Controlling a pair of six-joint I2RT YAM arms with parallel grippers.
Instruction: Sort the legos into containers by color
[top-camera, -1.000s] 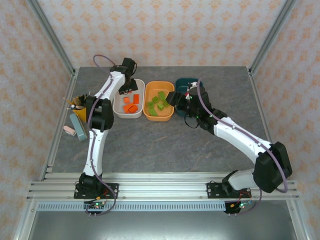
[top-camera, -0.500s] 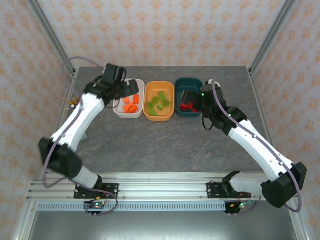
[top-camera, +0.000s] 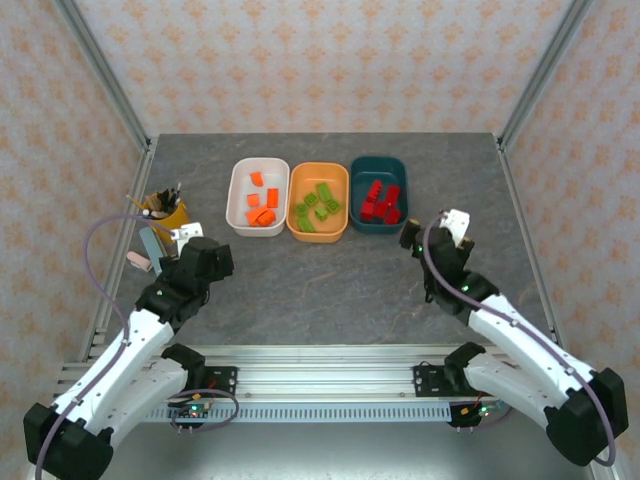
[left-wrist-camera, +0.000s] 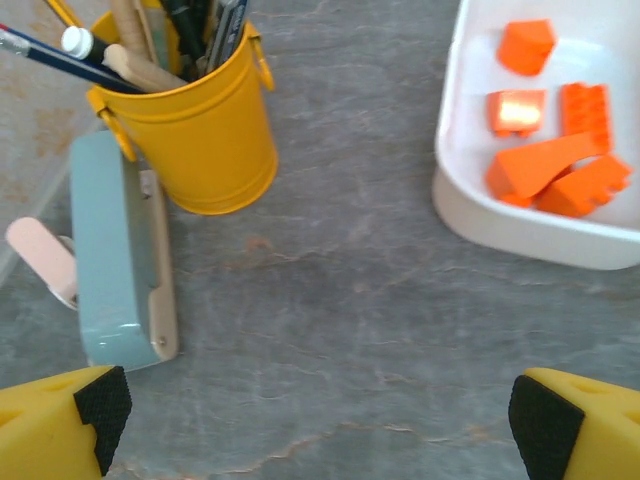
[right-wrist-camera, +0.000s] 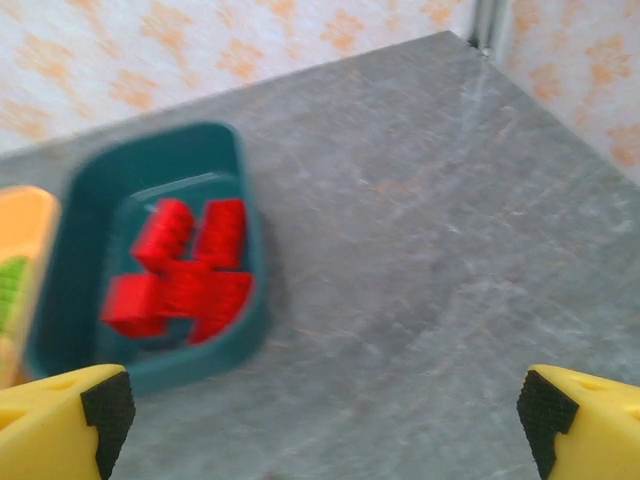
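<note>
Three tubs stand in a row at the far middle of the grey table (top-camera: 320, 285), sides nearly touching. White tub (top-camera: 243, 190) on the left: orange bricks (top-camera: 262, 208), five of them countable in your left wrist view. Orange tub (top-camera: 318, 232) in the middle: lime green bricks (top-camera: 318, 205), several, lying loose. Dark teal tub (top-camera: 378, 166) on the right: red bricks (top-camera: 380, 203) bunched together, one leaning on another. Your left gripper (left-wrist-camera: 318, 412) sits over the near-left part of the table, fingers (left-wrist-camera: 95, 405) spread wide with bare stone-patterned surface between them. Ahead of it, to the left, is a yellow cup (left-wrist-camera: 205, 130) stuffed with pens and pencils. A grey-blue stapler-like item (left-wrist-camera: 120, 260) lies just beside the cup on its near-left, with a pale pink piece (left-wrist-camera: 40, 258) against the stapler's left side. Your right gripper (right-wrist-camera: 325, 412) is near-right of the teal tub, well apart from it. Its fingers (right-wrist-camera: 105, 405) are also spread wide over bare table. Its view is blurred, so I cannot count the red bricks there.
</note>
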